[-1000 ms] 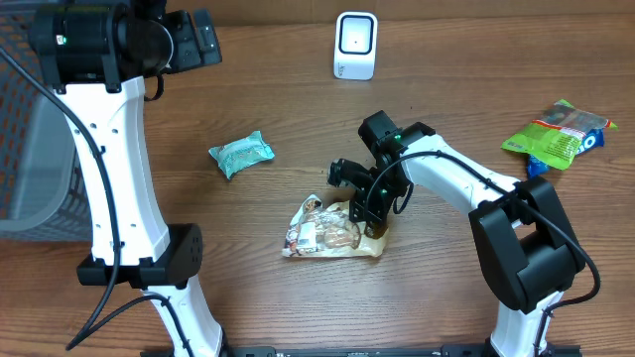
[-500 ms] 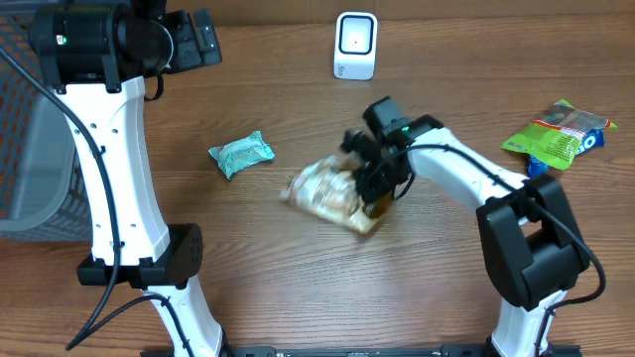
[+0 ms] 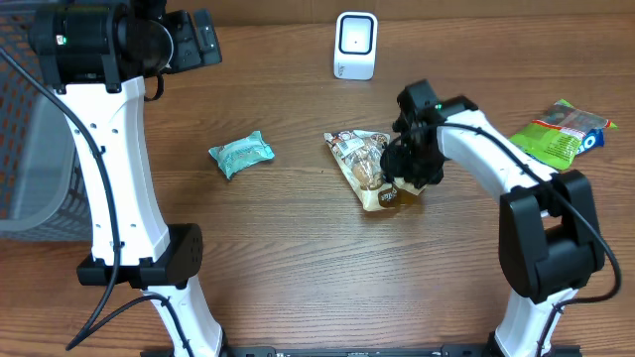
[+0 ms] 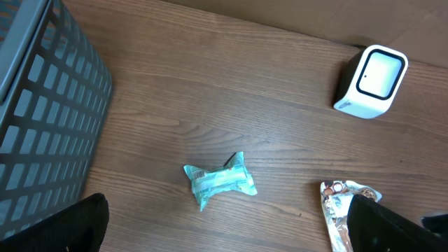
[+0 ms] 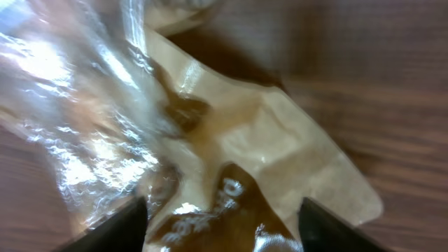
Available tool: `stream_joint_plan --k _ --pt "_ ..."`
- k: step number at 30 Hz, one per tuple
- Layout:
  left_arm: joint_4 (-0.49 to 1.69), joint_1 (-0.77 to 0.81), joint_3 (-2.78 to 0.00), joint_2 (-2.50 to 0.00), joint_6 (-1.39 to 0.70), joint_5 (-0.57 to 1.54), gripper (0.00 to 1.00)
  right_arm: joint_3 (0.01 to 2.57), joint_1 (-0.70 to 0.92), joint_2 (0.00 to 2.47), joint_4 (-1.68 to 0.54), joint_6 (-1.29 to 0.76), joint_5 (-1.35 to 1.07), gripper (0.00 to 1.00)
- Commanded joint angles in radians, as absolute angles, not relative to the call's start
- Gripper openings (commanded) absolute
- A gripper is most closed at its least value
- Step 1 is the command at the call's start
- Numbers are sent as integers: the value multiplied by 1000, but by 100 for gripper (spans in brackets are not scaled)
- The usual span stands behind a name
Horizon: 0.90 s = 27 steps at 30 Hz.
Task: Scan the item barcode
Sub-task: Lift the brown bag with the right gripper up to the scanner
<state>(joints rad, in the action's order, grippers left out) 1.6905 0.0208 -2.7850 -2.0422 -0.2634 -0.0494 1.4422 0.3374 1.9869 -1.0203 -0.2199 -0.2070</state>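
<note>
Straddled the snack bag (image 3: pixel 365 167) with right gripper (image 5: pixel 218 227) spread, not clamping, short of the scanner (image 3: pixel 355 45), likely to regrip; hung left gripper (image 4: pixel 231 224) open, empty.

Right pincer (image 3: pixel 395 177) has swung the snack bag (image 3: pixel 357 157) over, rotated it, and its jaws have spread, bag beneath them.

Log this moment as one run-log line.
right hand: open, over snack bag | left hand: open, empty | snack bag: on table, short of scanner
</note>
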Motion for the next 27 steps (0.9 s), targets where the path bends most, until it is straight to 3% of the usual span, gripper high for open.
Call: stream_joint_plan --k 1,6,20,25,27 --pt "1689 27 -2783 -2024 -270 -52 100 1541 341 1880 -1024 -232 -226 96" --pt "1689 27 -2783 -2024 -270 -52 100 1516 355 1880 -994 -233 -229 100" --pt "1689 27 -2783 -2024 -270 -52 100 1232 405 1922 -645 -236 -177 93" --pt "1689 27 -2783 -2024 -270 -52 100 1191 406 1969 -577 -236 -181 82" --pt "1689 27 -2783 -2024 -270 -52 100 1190 406 1984 -576 -236 -181 64"
